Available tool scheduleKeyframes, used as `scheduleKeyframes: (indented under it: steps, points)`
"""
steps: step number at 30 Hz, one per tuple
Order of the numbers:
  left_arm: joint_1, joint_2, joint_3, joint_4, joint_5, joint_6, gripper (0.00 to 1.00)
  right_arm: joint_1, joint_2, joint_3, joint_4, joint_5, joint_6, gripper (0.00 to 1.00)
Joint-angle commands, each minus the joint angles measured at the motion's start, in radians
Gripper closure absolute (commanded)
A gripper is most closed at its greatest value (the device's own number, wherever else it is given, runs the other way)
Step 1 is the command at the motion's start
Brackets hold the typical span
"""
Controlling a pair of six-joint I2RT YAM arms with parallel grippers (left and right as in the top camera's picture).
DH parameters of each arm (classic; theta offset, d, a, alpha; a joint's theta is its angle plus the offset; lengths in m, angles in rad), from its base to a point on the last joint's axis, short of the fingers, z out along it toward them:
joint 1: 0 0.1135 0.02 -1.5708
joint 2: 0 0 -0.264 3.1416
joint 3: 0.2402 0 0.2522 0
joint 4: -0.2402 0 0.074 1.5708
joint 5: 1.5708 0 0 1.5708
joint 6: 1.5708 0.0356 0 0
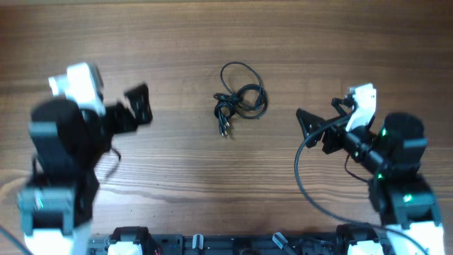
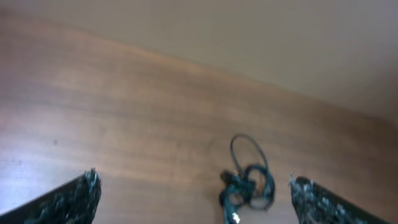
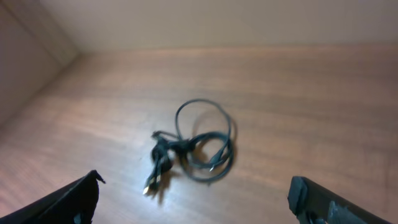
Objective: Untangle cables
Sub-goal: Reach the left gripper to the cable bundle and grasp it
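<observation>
The cables point(image 1: 239, 99) lie in a small black tangle of loops on the wooden table, in the middle toward the far side, with plug ends pointing toward the near edge. My left gripper point(image 1: 139, 105) hovers well to their left, wide open and empty. Off to their right stands my right gripper point(image 1: 315, 122), also wide open with nothing held. In the left wrist view the cables point(image 2: 247, 183) sit ahead between the spread fingers point(image 2: 74, 199), nearer the right one. In the right wrist view the cables point(image 3: 193, 149) lie ahead of the spread fingers point(image 3: 311, 199), untouched.
The wooden table point(image 1: 177, 42) stretches around the tangle. A thick black arm wire point(image 1: 303, 177) loops over the table near the right arm. A black rail point(image 1: 233, 244) runs along the near edge. Pale walls point(image 3: 217, 22) rise behind the table.
</observation>
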Motion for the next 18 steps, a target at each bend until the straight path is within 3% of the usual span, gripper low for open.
scheduleKeyframes:
  steps: [1,3,7,11,14,16,18]
  points:
    - [-0.005,0.215,0.282,-0.137,0.106,-0.009,0.00,0.003,0.109,0.197,-0.144,-0.041,-0.048,0.00]
    - [-0.005,0.306,0.387,-0.165,0.173,-0.009,0.00,0.003,0.186,0.324,-0.274,-0.040,-0.098,0.00]
    - [-0.005,0.383,0.405,-0.143,0.287,-0.017,0.00,0.003,0.315,0.531,-0.465,-0.040,-0.167,0.00]
    - [-0.005,0.452,0.404,-0.151,0.435,-0.016,0.00,0.003,0.376,0.588,-0.470,-0.042,-0.134,0.00]
    - [-0.035,0.528,0.404,-0.180,0.407,-0.068,0.03,0.003,0.400,0.587,-0.453,-0.045,0.020,0.01]
    - [-0.084,0.598,0.404,-0.238,0.264,-0.245,0.10,0.003,0.415,0.587,-0.443,-0.044,0.033,0.00]
    - [-0.146,0.666,0.403,-0.315,0.114,-0.414,0.24,0.003,0.431,0.587,-0.445,-0.043,0.034,0.00]
